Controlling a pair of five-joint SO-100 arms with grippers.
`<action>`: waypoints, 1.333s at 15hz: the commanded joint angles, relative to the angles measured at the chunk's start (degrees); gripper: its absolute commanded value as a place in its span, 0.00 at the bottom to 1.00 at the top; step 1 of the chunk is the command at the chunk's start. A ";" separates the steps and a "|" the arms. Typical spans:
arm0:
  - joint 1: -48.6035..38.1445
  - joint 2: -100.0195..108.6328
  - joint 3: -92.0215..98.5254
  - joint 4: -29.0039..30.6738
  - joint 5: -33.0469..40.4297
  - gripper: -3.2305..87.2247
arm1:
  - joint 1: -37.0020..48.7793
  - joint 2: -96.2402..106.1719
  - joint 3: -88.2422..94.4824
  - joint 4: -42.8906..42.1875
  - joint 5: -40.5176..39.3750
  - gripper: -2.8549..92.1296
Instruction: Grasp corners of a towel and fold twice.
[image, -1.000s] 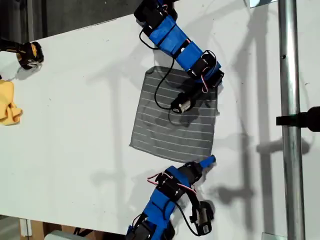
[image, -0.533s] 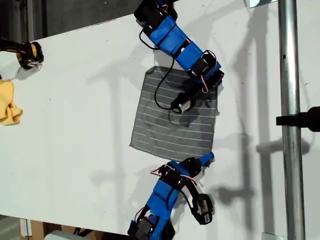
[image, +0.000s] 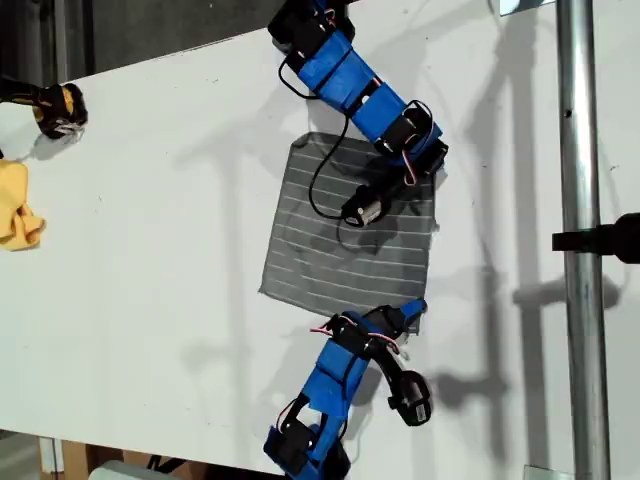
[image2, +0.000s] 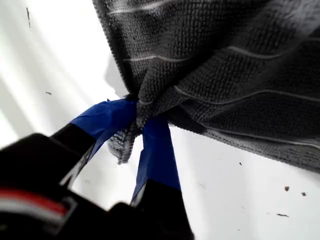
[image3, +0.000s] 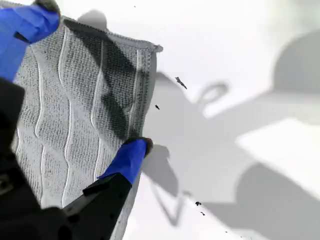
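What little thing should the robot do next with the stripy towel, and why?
Probably shut my second tool on the towel. Its fingers are open and straddle the towel's edge beside one corner, while my first tool is clamped on the other corner. Both likely need a hold before the fold can start.

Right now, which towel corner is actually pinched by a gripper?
The exterior view's upper-right corner, bunched in my first gripper; the others lie flat.
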 joint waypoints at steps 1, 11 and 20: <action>-1.05 -0.09 -2.46 -0.79 -0.97 0.51 | 1.49 -0.62 -0.88 -1.23 -0.70 0.03; -1.05 -4.92 -2.72 -2.81 -4.39 0.20 | 1.58 -0.88 -0.88 -1.49 -1.05 0.03; 1.41 -3.25 -5.89 1.32 -4.31 0.01 | 1.41 1.49 -4.31 1.85 -2.29 0.03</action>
